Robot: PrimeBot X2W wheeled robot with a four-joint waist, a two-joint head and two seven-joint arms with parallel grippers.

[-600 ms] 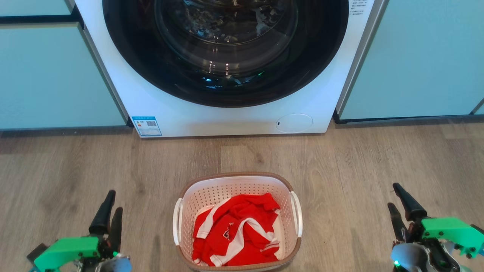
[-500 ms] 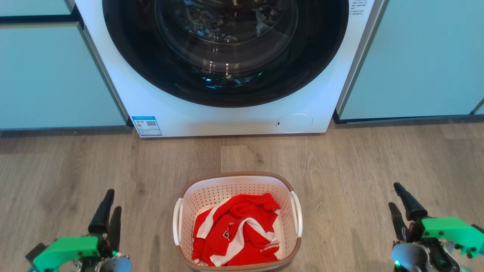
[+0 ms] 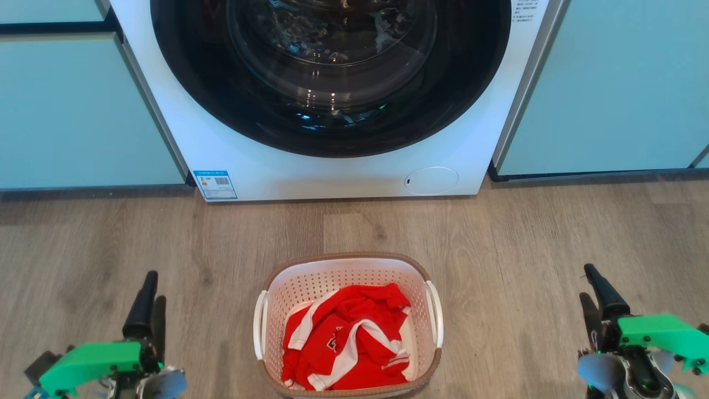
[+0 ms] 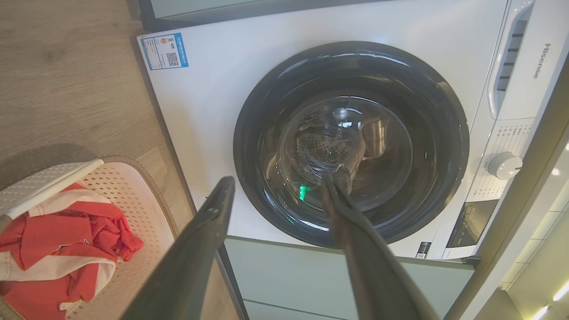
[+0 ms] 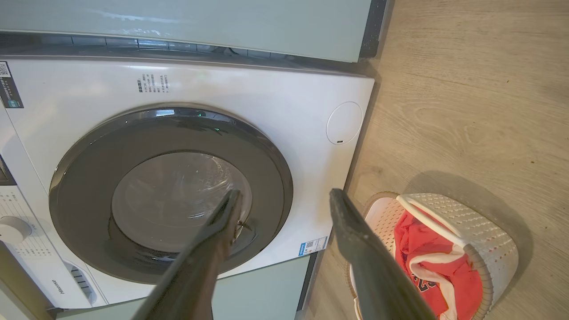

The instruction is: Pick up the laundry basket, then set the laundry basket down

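Both my arms have drifted outward a touch, and the basket hasn't budged. My left gripper [image 3: 155, 286] and right gripper [image 3: 587, 281] sit with fingers spread, holding nothing, well apart from the laundry basket [image 3: 343, 280] on the floor [image 3: 526, 238] between them. My worry is the 2 thin handles: if 1 side misses, it probably tips and dumps the red shirt [image 3: 343, 338]. The wood-look floor seems slick too. The washing machine [image 3: 332, 177] and pale green cabinets [image 3: 77, 111] are behind.

The brand name Hisense [image 4: 541, 61] stands in grey letters on the washing machine [image 4: 209, 102], beside its drawer handle. A blue label [image 3: 215, 184] bearing a QR code sits at the front panel's lower corner. Its small print, and the grey lines of print [image 5: 153, 83] elsewhere on the panel, are too small to read.
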